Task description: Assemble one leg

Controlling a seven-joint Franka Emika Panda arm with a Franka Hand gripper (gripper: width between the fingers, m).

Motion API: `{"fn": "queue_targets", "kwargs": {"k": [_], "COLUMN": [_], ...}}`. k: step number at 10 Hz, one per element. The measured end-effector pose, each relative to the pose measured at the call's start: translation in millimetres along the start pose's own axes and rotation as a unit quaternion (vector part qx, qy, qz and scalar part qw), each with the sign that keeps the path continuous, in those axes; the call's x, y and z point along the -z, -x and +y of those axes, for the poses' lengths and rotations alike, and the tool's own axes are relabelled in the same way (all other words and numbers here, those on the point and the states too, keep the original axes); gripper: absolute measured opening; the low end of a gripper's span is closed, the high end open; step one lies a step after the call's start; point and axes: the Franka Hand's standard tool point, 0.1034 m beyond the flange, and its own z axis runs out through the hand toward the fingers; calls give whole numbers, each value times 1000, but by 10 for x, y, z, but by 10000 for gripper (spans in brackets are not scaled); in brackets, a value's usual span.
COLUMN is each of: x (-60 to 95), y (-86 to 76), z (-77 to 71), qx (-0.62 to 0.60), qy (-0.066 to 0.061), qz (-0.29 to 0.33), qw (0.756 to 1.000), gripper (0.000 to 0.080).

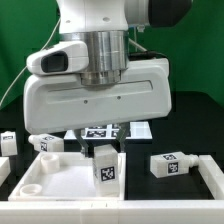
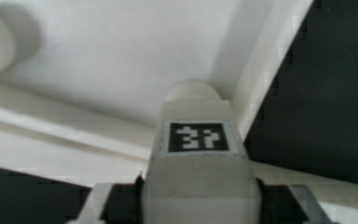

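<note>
1. The leg (image 1: 105, 168) is a small white block-shaped peg standing upright. A black-and-white square tag is on the face turned toward the exterior camera.
2. In the wrist view the leg (image 2: 199, 150) fills the middle of the picture. It shows a flat white face that narrows to a rounded end, and one square tag with a black border and white marks sits about midway along it.
3. The hand (image 1: 103, 152) comes straight down from the arm's wide white body and pinches the leg. In the wrist view a dark finger (image 2: 119, 205) sits against each side of the peg, and no gap shows between them.
4. The leg stands over the large white panel (image 1: 50, 185), toward that panel's near edge and on the exterior view's right side of it. Whether its lower end presses on the panel or hangs just above it cannot be told.
5. Three other pegs of the same kind lie on the dark bench (image 1: 195, 135):
   - one just behind the panel (image 1: 45, 143)
   - one at the exterior view's left edge (image 1: 7, 141)
   - one on the exterior view's right (image 1: 172, 165), well apart from the held leg
6. The marker board (image 1: 98, 131) lies flat behind the hand, partly hidden by it.
</note>
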Motion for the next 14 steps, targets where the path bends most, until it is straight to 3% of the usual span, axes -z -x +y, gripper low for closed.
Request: {"fn": "queue_targets", "kwargs": {"k": [3,7,9,10,12,14], "x": [-9,-33,-33,-36,-27,-27], "y": [-24,-42,-47,-46,-53,-52], "z": [-84,-219,-235,-237,-220,-208], "qx": [-180,-464,-496,-488,-436,-315], "qy": [1,3,1,0,1,4], "qz": [9,13,13,12,13,13], "qw": [984,886,869,872,900,949], "gripper": [281,281,290,290,605,635]}}
